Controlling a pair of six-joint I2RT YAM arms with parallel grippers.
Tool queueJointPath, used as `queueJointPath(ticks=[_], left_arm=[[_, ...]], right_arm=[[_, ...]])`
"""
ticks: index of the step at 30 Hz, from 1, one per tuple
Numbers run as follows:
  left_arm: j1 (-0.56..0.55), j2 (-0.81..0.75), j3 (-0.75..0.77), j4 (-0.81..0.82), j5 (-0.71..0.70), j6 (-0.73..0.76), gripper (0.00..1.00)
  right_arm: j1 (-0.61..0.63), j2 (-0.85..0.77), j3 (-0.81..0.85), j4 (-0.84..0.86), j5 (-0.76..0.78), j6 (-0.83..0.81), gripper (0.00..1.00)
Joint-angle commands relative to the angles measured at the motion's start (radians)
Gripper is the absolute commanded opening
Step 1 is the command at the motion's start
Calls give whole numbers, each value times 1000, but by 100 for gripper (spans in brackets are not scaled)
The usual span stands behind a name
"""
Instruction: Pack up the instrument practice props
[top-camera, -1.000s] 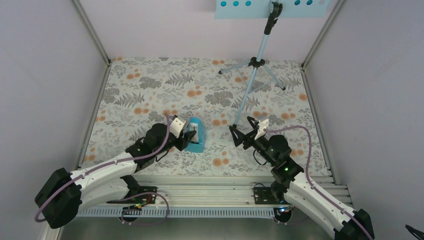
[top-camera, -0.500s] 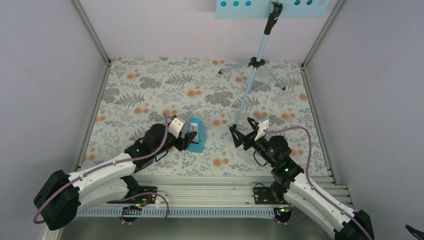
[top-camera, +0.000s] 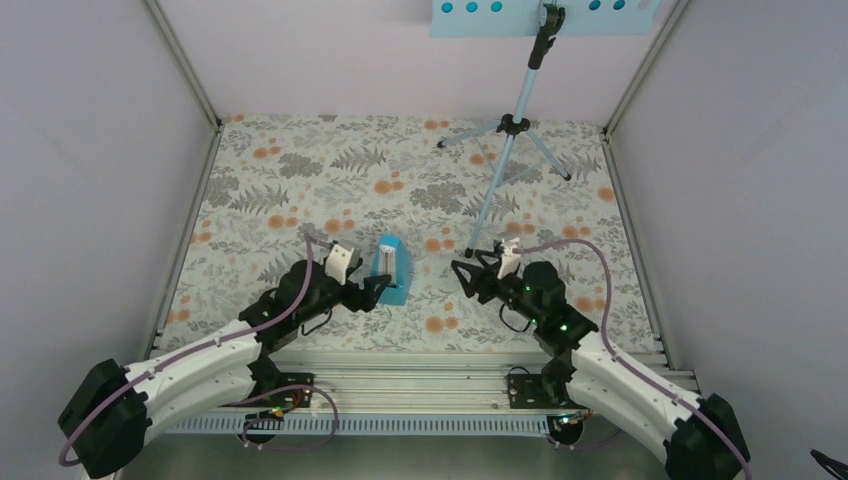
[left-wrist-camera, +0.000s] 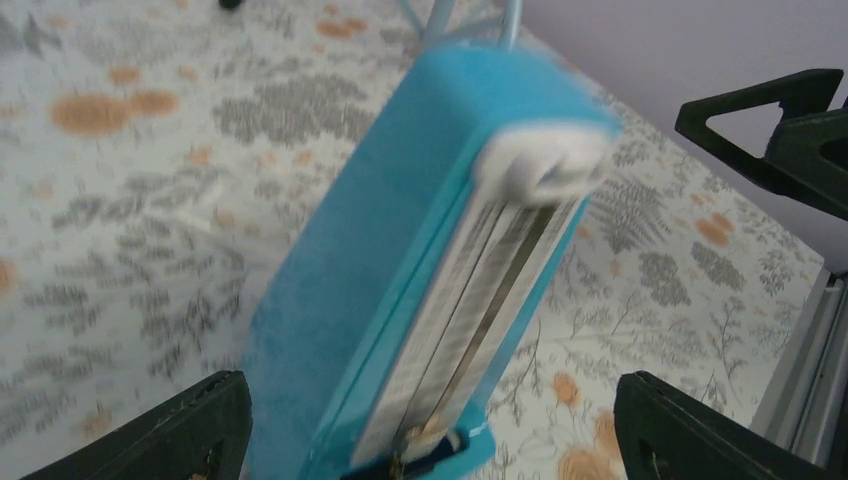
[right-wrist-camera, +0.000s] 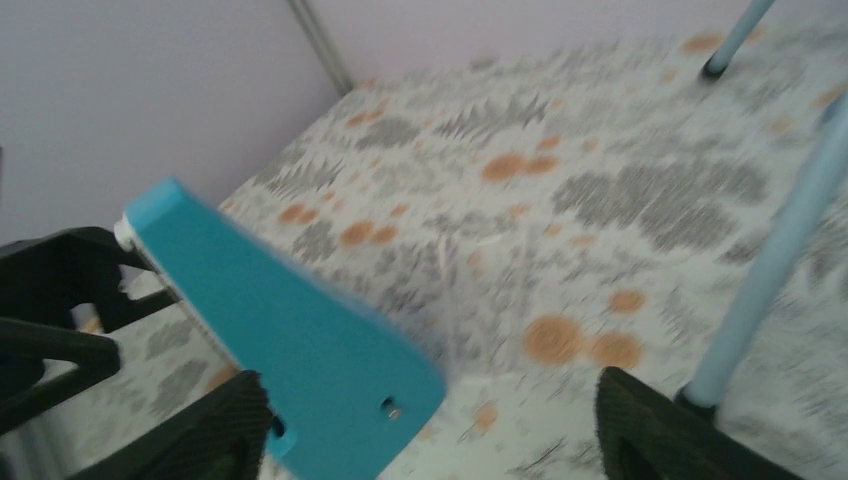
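Fingers on the left gripper are sitting spread around the metronome, near middle, not squeezing it. Right gripper is gaping too, holding nothing, near the music stand standing far right. Nothing's looking packed yet.

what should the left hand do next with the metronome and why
Probably ease the left hand forward a little, then shut on the metronome. Its fingers are open with the upright metronome centred between them, but in the top view their tips seem only at its near edge.
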Motion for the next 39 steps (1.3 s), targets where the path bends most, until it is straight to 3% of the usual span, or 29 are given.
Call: queueJointPath(ticks=[1,11,22,33,39], left_arm=[[10,45,-20,-17,2,-71,91],[50,237,-33,110,83,-48,91],[54,303,-25,149,169,11,88],[48,224,-50,101,231,-23,86],[48,118,-54,42,189,-62,87]], right_arm=[[-4,150,41,29,-183,122,67],[25,517,205,60,-278,90,53],[72,771,335,145,-322,66,45],[137,955,503,129,-324,6,45],[140,961,503,120,-292,2,48]])
